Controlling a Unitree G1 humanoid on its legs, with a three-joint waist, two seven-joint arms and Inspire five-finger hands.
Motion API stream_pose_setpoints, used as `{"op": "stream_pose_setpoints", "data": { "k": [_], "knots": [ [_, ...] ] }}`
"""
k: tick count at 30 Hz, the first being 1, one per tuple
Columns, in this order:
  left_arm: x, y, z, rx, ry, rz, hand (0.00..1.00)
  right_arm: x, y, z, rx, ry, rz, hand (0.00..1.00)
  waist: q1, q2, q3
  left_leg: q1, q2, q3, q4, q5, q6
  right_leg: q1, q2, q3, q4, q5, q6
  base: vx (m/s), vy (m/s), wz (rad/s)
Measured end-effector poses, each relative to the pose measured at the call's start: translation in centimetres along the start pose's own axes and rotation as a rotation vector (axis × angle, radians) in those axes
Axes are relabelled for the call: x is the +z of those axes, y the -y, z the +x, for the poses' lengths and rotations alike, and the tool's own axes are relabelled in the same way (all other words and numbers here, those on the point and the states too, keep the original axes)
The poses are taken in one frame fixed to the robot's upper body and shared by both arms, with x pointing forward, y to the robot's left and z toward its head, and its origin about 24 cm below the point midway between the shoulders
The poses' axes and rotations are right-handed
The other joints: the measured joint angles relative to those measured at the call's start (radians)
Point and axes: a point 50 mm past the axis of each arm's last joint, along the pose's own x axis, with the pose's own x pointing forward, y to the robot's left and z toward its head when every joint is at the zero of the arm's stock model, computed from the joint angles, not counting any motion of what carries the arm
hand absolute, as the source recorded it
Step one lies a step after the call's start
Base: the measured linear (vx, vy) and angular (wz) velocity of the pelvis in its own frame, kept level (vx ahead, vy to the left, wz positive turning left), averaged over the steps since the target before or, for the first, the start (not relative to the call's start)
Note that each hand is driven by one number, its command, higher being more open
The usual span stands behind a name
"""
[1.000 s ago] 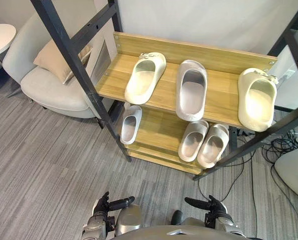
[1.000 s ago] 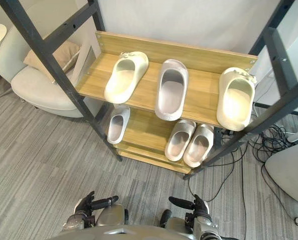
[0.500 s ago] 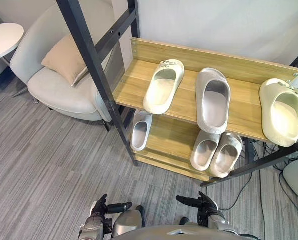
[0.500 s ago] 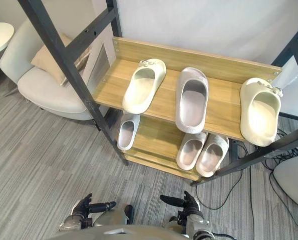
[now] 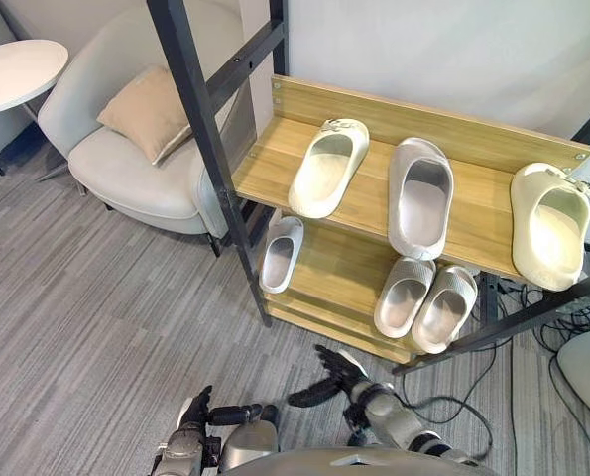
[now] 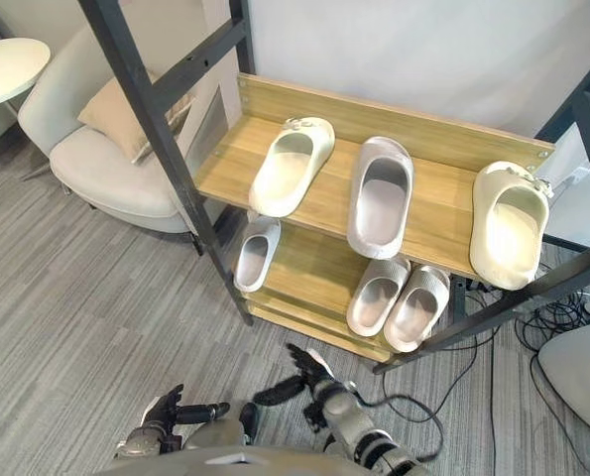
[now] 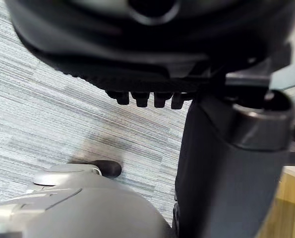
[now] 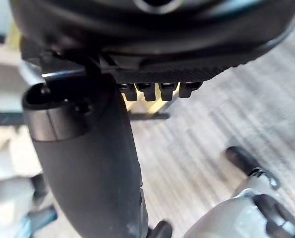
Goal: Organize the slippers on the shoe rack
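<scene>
At far left one round white table (image 5: 17,71) stands by one pale grey armchair (image 5: 126,174) with a single beige cushion (image 5: 148,111) on its seat; a black slanting post (image 5: 216,159) of the shoe rack (image 5: 423,109) crosses in front of the chair and of the shelves' left end; the rack bears six slippers, three on each of two wooden shelves. On the upper shelf lie a cream slipper (image 5: 326,169), set at a slant, a grey slipper (image 5: 419,198) just beside it, and a second cream slipper (image 5: 550,226) well apart at the right end; on the lower shelf a small pale slipper (image 5: 280,255) lies alone at the left, and a grey pair (image 5: 404,296) lies side by side at the right, where another black bar (image 5: 532,313) crosses in front. Over the grey striped floor (image 5: 76,327) the left hand (image 5: 197,416) hangs low, fingers relaxed, thumb out, holding nothing; the right hand (image 5: 342,372) sits nearer the rack, fingers spread wide, empty, clear of every slipper.
</scene>
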Motion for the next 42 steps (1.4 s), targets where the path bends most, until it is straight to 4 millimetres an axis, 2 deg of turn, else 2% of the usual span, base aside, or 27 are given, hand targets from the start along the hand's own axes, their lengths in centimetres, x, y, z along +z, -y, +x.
{"op": "stream_pose_setpoints", "data": {
  "k": [2,4,5,6,7,8,9,10,11,14,15,17,19,21,22,26,32,36,42],
  "knots": [
    [0.2,-0.1,0.0,0.008,0.008,0.022,1.0,3.9,-1.4,-0.2,0.121,0.17,-0.011,1.0,0.014,-0.009,-0.006,0.0,0.0,0.004,-0.003,0.003,0.001,-0.004,0.0,0.005,0.0,0.004,0.0,-0.03,0.017,-0.06],
    [0.3,-0.1,0.1,0.013,0.01,0.034,1.0,6.0,-2.0,-0.6,0.176,0.267,-0.01,1.0,0.018,-0.013,-0.008,0.001,0.001,0.011,-0.003,0.003,0.001,-0.007,0.0,0.013,0.0,0.006,0.0,-0.02,0.019,-0.12],
    [0.3,-0.1,0.1,0.014,0.013,0.049,1.0,8.0,-2.3,-1.4,0.223,0.363,-0.021,1.0,0.018,-0.013,-0.008,0.003,0.002,0.021,-0.003,0.003,0.001,-0.009,0.0,0.023,-0.001,0.01,0.002,-0.01,0.023,-0.18],
    [0.3,-0.1,0.1,0.014,0.015,0.057,1.0,9.1,-2.4,-1.9,0.243,0.415,-0.022,1.0,0.017,-0.014,-0.009,0.004,0.002,0.024,-0.003,0.003,0.001,-0.01,0.0,0.027,-0.002,0.012,0.001,-0.02,0.029,-0.26],
    [0.4,-0.1,0.1,0.015,0.017,0.066,1.0,11.4,-2.1,-3.3,0.273,0.527,-0.014,1.0,0.016,-0.015,-0.01,0.009,0.005,0.039,-0.003,0.002,0.0,-0.015,-0.001,0.042,0.004,0.013,0.002,-0.02,0.02,-0.23],
    [0.3,-0.2,0.1,0.016,0.017,0.068,1.0,12.2,-1.9,-3.8,0.281,0.568,-0.015,1.0,0.016,-0.016,-0.011,0.01,0.006,0.045,-0.003,0.001,0.0,-0.018,-0.001,0.049,0.006,0.013,0.003,-0.03,0.027,-0.3],
    [0.3,-0.2,0.1,0.02,0.017,0.084,1.0,14.1,-1.5,-5.2,0.291,0.673,-0.025,1.0,0.008,-0.017,-0.012,0.012,0.008,0.054,-0.003,0.0,-0.001,-0.024,0.0,0.059,0.011,0.014,0.003,-0.03,0.02,-0.2],
    [0.3,-0.3,0.1,0.021,0.017,0.091,1.0,14.9,-1.2,-5.7,0.288,0.716,-0.025,1.0,0.004,-0.017,-0.012,0.014,0.009,0.057,-0.003,0.0,-0.002,-0.025,0.0,0.062,0.013,0.014,0.003,-0.03,0.018,-0.3],
    [0.2,-0.2,0.0,0.018,0.015,0.103,1.0,16.7,-0.5,-7.2,0.277,0.823,-0.026,1.0,-0.002,-0.017,-0.014,0.026,0.012,0.074,-0.003,-0.004,-0.003,-0.025,0.0,0.079,0.018,0.015,0.004,-0.02,0.015,-0.26],
    [0.2,-0.3,0.0,0.011,0.016,0.135,1.0,20.1,1.8,-11.0,0.163,1.066,-0.033,1.0,-0.029,-0.018,-0.022,0.035,0.014,0.093,0.0,-0.009,-0.007,-0.027,0.001,0.101,0.023,0.017,0.004,-0.01,0.014,-0.22],
    [0.2,-0.3,0.0,0.01,0.017,0.135,1.0,20.6,2.2,-11.7,0.141,1.104,-0.033,1.0,-0.032,-0.018,-0.022,0.038,0.015,0.099,0.001,-0.01,-0.007,-0.027,0.002,0.106,0.023,0.018,0.003,-0.01,0.016,-0.25],
    [0.0,-0.2,0.0,0.007,0.009,0.15,1.0,22.2,4.2,-14.7,0.035,1.278,-0.001,1.0,-0.049,-0.013,-0.028,0.04,0.016,0.111,0.012,-0.018,-0.005,-0.025,0.003,0.12,0.022,0.021,0.004,0.0,0.013,-0.2],
    [-0.5,-0.1,-0.2,0.003,-0.002,0.147,1.0,22.7,5.9,-16.7,-0.086,1.392,0.0,1.0,-0.06,-0.003,-0.036,0.049,0.018,0.127,0.015,-0.022,-0.005,-0.024,0.004,0.136,0.02,0.026,0.007,0.0,0.011,-0.2],
    [-0.8,0.0,-0.3,-0.001,-0.01,0.145,1.0,22.7,6.7,-17.4,-0.169,1.424,-0.017,1.0,-0.068,0.004,-0.04,0.055,0.018,0.131,0.015,-0.024,-0.004,-0.021,0.004,0.143,0.02,0.026,0.007,0.0,0.006,-0.13],
    [-1.1,0.1,-0.4,-0.001,-0.016,0.144,1.0,22.7,7.6,-17.9,-0.288,1.427,-0.068,1.0,-0.082,0.012,-0.046,0.056,0.019,0.131,0.017,-0.025,-0.004,-0.02,0.004,0.144,0.02,0.027,0.007,-0.02,-0.001,-0.06],
    [-1.4,0.3,-0.5,-0.001,-0.022,0.141,1.0,22.4,8.9,-18.7,-0.52,1.402,-0.217,1.0,-0.09,0.025,-0.053,0.064,0.026,0.146,0.017,-0.029,-0.009,-0.022,0.011,0.161,0.018,0.03,0.006,-0.03,-0.005,-0.12],
    [-1.6,0.4,-0.5,-0.002,-0.027,0.14,1.0,22.2,10.7,-20.0,-0.819,1.383,-0.361,1.0,-0.093,0.028,-0.055,0.066,0.029,0.154,0.009,-0.032,-0.014,-0.026,0.015,0.172,0.009,0.033,0.005,0.0,-0.007,-0.06],
    [-1.7,0.3,-0.6,-0.005,-0.029,0.14,1.0,21.6,12.1,-19.7,-0.95,1.285,-0.45,1.0,-0.094,0.027,-0.059,0.054,0.029,0.158,0.005,-0.031,-0.012,-0.041,0.016,0.178,0.005,0.035,0.007,0.03,-0.002,-0.04],
    [-1.6,0.4,-0.6,-0.009,-0.026,0.138,1.0,19.8,14.7,-17.8,-1.043,1.027,-0.557,1.0,-0.093,0.027,-0.059,0.038,0.027,0.155,0.002,-0.034,-0.007,-0.051,0.018,0.177,-0.005,0.038,0.009,0.03,-0.006,0.0]
  ]
}}
